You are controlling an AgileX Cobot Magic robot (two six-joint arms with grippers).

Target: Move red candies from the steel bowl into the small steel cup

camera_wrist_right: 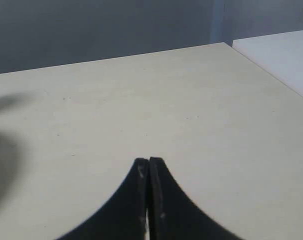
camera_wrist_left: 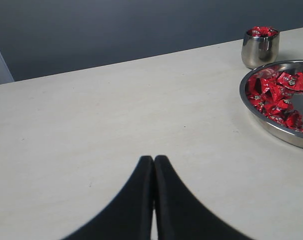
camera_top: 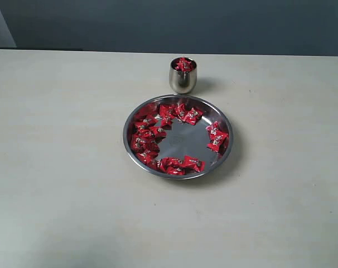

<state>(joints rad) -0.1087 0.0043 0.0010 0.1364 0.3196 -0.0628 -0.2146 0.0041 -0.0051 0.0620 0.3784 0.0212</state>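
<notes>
Red candies [camera_top: 144, 134] lie in a ring round the inside of the steel bowl [camera_top: 183, 144], thickest on its left side, with the bowl's middle bare. More of them fill the small steel cup [camera_top: 183, 81] to its brim. The cup stands upright just beyond the bowl's far rim. Each wrapper bears a small pale-and-dark mark, perhaps a logo, too small to read.

Both sit on a pale cream table [camera_top: 57, 167], matt and faintly speckled, with a dark grey-blue wall [camera_top: 225, 22] behind it. A whiter surface [camera_wrist_right: 281, 55] adjoins the table's far right corner.

The left gripper [camera_wrist_left: 154, 159] has its black fingers pressed together, holding nothing, above bare table left of the bowl. The right gripper [camera_wrist_right: 148, 161] is likewise closed and empty.
</notes>
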